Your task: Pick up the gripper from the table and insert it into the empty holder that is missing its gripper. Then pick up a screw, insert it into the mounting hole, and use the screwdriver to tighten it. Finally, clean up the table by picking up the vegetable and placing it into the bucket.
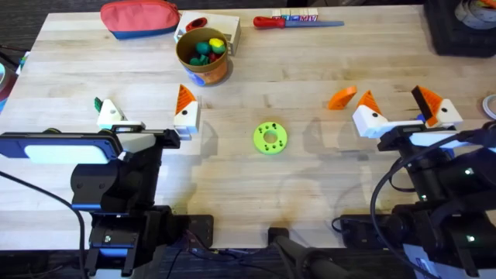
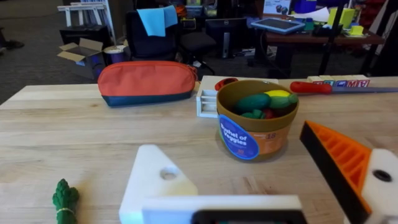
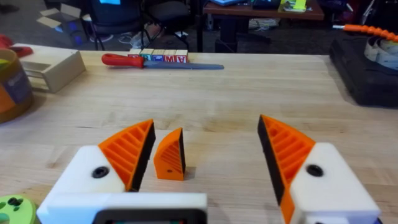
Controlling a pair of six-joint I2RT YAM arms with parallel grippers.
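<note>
gripper (image 1: 342, 98) loose on wooden table (image 1: 310, 186), cluttered office behind

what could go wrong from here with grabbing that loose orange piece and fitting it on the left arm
1. The orange gripper piece lies tilted on the table right beside one pad of the open right gripper; closing off-centre could push it away rather than grip it.
2. The bare white holder on the left gripper offers only a small mount, so a skewed grasp may not seat.
3. The dark-green vegetable lies close to that holder and might get knocked.
</note>
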